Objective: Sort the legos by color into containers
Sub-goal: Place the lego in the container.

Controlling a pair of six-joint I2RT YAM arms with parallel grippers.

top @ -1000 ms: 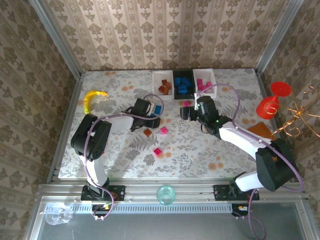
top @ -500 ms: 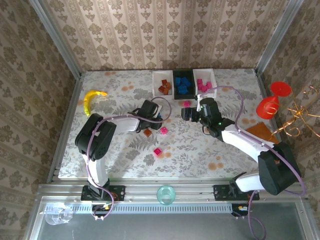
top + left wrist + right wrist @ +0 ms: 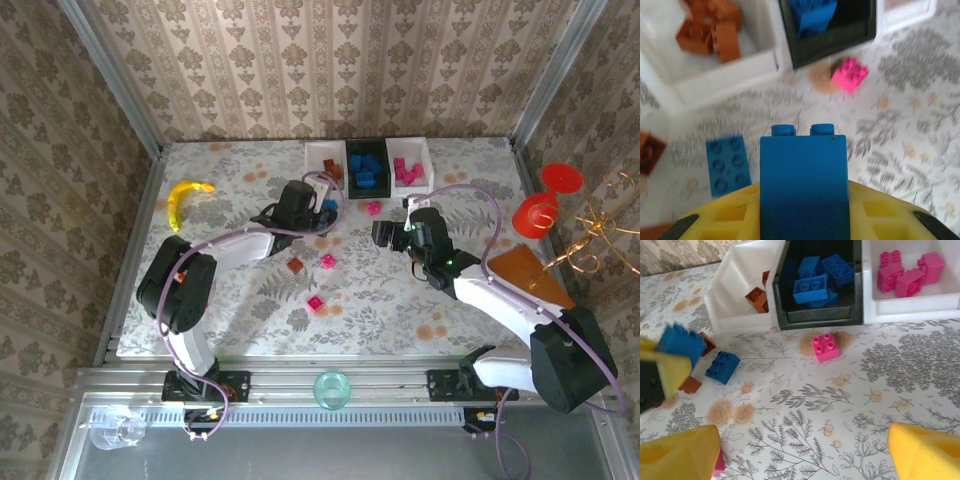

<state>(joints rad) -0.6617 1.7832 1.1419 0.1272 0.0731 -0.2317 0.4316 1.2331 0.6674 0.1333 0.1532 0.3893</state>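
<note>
My left gripper (image 3: 804, 202) is shut on a blue lego (image 3: 804, 180), which stands upright between the yellow pads, lifted a little in front of the containers. In the top view the left gripper (image 3: 303, 203) hovers just short of the white container with brown legos (image 3: 311, 152). Beside that are the black container holding blue legos (image 3: 349, 172) and the white container with pink ones (image 3: 426, 162). My right gripper (image 3: 805, 452) is open over bare tabletop. A pink lego (image 3: 826, 347) lies ahead of it, and a loose blue lego (image 3: 722, 366) lies to the left.
More loose legos lie mid-table: pink ones (image 3: 328, 261) (image 3: 316, 303) and a brown one (image 3: 296, 266). A banana (image 3: 185, 195) lies at the left. A red goblet (image 3: 545, 205) stands off the right edge. A clear cup (image 3: 332, 388) sits on the front rail.
The left gripper has closed on the blue lego and carried it up toward the containers. The right gripper has drifted slightly to the right, still open.
</note>
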